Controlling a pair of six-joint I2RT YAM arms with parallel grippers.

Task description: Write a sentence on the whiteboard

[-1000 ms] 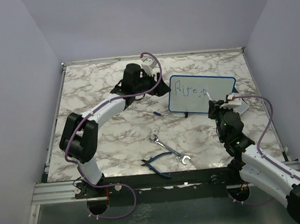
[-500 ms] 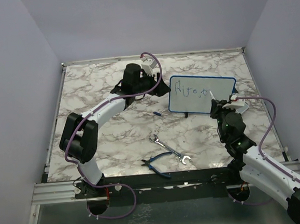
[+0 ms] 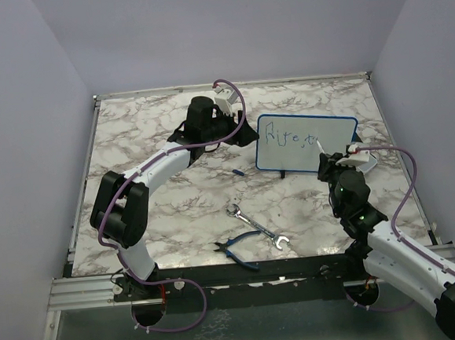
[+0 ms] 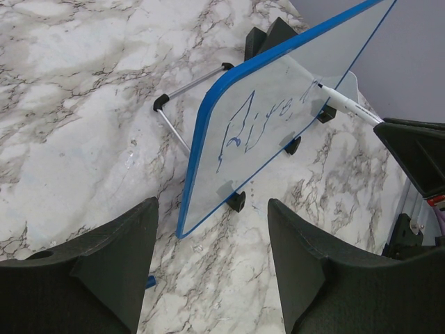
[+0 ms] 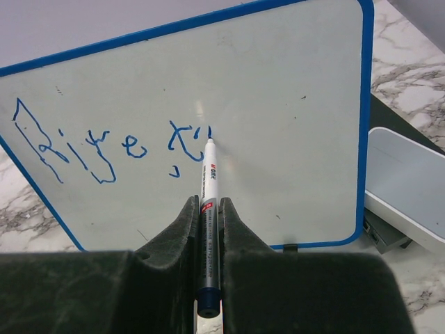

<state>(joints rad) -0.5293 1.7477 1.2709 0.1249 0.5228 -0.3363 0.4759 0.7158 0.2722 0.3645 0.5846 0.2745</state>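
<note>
The whiteboard [image 3: 323, 131], white with a thin blue frame, stands tilted on a wire stand at the table's right. In the right wrist view the whiteboard [image 5: 292, 90] carries the sentence [image 5: 104, 146], a blue scrawl in one line. My right gripper [image 5: 208, 203] is shut on a white marker [image 5: 208, 177], whose tip touches the board at the end of the scrawl. Seen from above, the right gripper [image 3: 327, 162] sits at the board's lower right. My left gripper [image 4: 212, 209] is open and holds nothing, just off the whiteboard's [image 4: 278, 104] left edge.
A wrench [image 3: 256, 228] and blue-handled pliers [image 3: 238, 250] lie near the front edge. A small blue cap [image 3: 236, 172] lies left of the board's foot. A pale flat box [image 5: 407, 181] on a dark base sits by the board's right edge.
My right gripper has shifted slightly with the marker, and the last strokes of the scrawl have grown a little. The left arm has not moved.
</note>
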